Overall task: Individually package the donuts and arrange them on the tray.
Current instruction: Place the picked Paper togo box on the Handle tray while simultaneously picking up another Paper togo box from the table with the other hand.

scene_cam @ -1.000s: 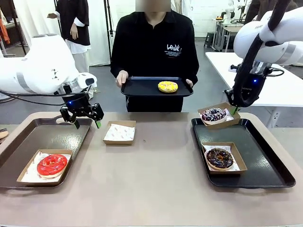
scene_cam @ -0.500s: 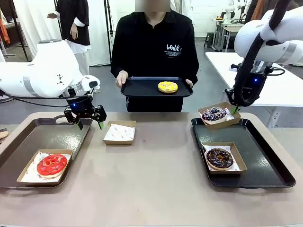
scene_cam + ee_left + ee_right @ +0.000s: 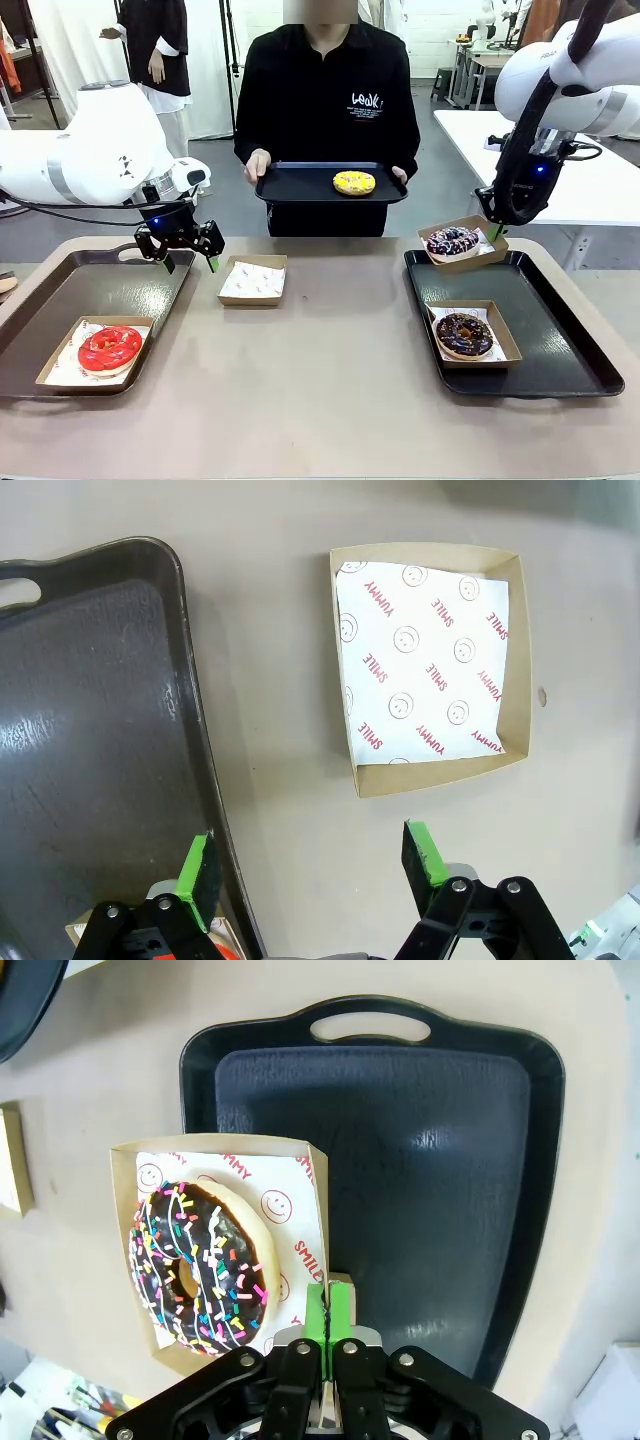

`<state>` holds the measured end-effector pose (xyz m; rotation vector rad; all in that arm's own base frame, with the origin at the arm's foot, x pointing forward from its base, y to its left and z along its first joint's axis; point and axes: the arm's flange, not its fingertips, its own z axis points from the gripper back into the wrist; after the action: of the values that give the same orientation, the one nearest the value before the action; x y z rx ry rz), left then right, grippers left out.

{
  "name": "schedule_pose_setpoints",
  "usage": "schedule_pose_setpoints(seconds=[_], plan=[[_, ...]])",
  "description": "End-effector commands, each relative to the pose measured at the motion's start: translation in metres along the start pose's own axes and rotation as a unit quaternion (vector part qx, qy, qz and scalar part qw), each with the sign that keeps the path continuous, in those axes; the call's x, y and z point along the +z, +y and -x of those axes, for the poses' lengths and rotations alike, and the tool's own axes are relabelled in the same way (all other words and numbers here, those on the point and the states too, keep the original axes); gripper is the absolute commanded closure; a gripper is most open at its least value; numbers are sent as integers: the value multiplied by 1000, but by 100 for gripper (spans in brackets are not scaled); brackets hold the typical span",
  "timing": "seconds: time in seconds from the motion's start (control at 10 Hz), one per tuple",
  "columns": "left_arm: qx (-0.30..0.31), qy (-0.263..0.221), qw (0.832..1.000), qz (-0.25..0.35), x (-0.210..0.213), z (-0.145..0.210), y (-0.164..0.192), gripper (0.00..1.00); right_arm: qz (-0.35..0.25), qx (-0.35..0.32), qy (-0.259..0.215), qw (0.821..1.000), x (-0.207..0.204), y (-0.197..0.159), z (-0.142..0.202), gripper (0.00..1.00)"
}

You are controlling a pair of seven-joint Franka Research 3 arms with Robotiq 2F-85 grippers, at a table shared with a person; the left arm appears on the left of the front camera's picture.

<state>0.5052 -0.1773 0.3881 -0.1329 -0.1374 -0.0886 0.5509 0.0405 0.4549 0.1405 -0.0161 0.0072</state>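
Sprinkled donut (image 3: 195,1265) lies beside right jaws, which seemingly pinch its box (image 3: 220,1143).

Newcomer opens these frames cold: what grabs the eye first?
The right tool is shut on the rim of a paper-lined box carrying the sprinkled donut, at the far corner of the right tray. Across the table a person holds a black tray bearing the yellow donut. The left tool hangs open above the table near an empty box.
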Motion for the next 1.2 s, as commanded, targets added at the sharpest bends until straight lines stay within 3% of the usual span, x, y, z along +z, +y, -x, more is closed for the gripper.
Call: schedule_pose_setpoints(seconds=[0.0,0.2,0.3,0.9,1.1], plan=[[-1,-2,1000,-2,3,2,0,6,-1,-1,0,1000,2,-1,2,99],[2,-2,1000,-2,3,-1,-5,6,36,-18,-5,999,-7,4,-5,99],[7,1,1000,-9,5,-8,-13,6,57,-34,-32,997,-12,7,-8,99],[47,32,998,-42,-10,-49,-37,6,43,-70,-40,996,-36,9,-24,99],[60,46,996,-48,-23,-62,-36,6,42,-47,-29,998,-45,8,-27,99]])
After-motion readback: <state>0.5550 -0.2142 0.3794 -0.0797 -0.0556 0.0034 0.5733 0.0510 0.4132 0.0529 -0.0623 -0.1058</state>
